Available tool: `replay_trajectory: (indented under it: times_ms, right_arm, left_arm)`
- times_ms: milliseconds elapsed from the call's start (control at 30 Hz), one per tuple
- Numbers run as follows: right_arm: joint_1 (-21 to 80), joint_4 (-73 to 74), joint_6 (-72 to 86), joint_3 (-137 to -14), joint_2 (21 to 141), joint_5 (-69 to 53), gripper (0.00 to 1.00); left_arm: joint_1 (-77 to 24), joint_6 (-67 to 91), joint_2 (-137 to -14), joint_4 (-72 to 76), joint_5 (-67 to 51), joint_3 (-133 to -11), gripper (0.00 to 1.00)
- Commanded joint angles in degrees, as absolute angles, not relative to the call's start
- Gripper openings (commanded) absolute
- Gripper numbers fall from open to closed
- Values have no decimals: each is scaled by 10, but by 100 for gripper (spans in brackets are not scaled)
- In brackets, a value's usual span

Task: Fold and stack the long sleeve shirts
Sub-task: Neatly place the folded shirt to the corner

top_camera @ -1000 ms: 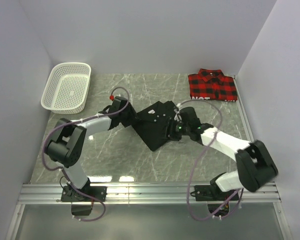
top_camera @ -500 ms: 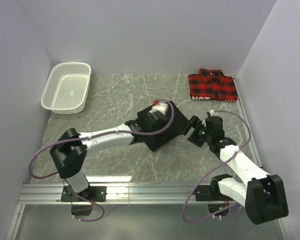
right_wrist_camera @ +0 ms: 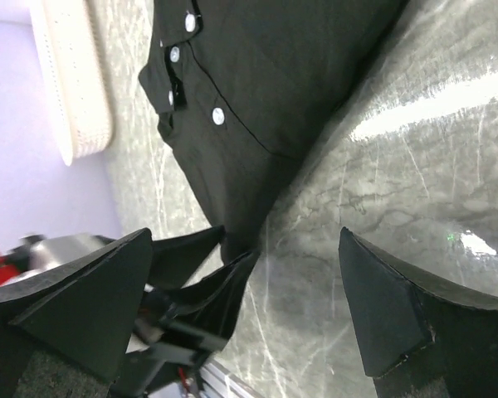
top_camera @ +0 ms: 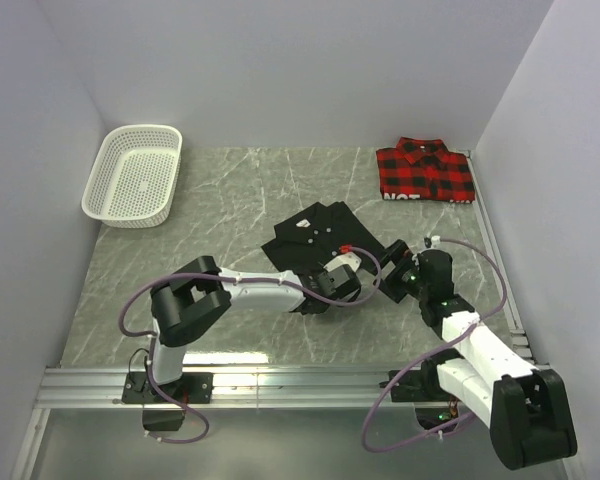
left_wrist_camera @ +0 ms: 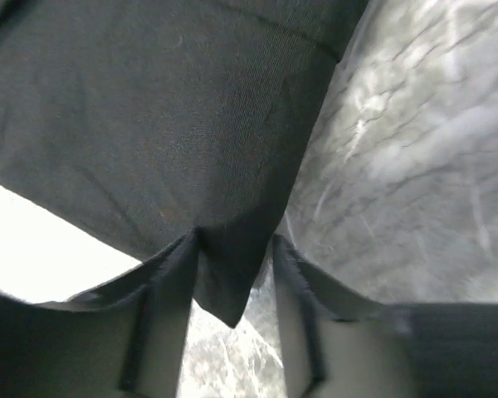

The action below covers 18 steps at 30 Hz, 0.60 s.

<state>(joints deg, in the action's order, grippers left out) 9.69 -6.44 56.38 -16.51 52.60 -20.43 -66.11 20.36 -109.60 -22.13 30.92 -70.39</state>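
Ops: Inventory, biggest first; any text on anything?

Rig: One table (top_camera: 230, 190), grey marble pattern; two arms on its near edge, left arm (top_camera: 250, 282) and right arm (top_camera: 480, 345); one white mesh basket (top_camera: 140, 128) in the far left corner; two shirts.

Ops: Shirts where?

Rig: Plaid shirt (top_camera: 427, 172), red-and-black, folded, far right corner, collar toward the back wall; white lettering along its near edge, looks to start "NOT", rest too small to read; black shirt (top_camera: 315, 232) folded mid-table, lying at an angle, well apart from the plaid; not stacked.

Ops: Grippers?

Rig: Left gripper (left_wrist_camera: 232, 249) at the near corner of the black shirt; jaws part-way apart, fabric corner between the fingers; can't tell whether it's pinched or loose; right gripper (top_camera: 392, 268) spread wide, grasping nothing, just beside the black shirt's right edge, facing the left one.

Ops: Small stuff?

Rig: Four pale buttons (right_wrist_camera: 218, 116) counted on the black shirt in the right wrist view.
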Motion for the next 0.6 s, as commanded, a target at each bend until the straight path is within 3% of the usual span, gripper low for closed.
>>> replay_trajectory:
  times_ms: [0,233,333,567]
  right_arm:
    - [92,-137,605,-145,536,-196,100]
    - [107,-237,668,-107,594,-171,100]
    - [133,-286,690,-102,633,-151,100]
    - [175,-390,744,-117,740,-121,100]
  left_arm:
    - [-664,194,-1106,-225,330,-727,39]
    - [-664,204,-1110,-224,332,-731,11]
    - [-664,209,-1103,-222,323,-733,5]
    - [-656,228,-1078,-219,286,-733,4]
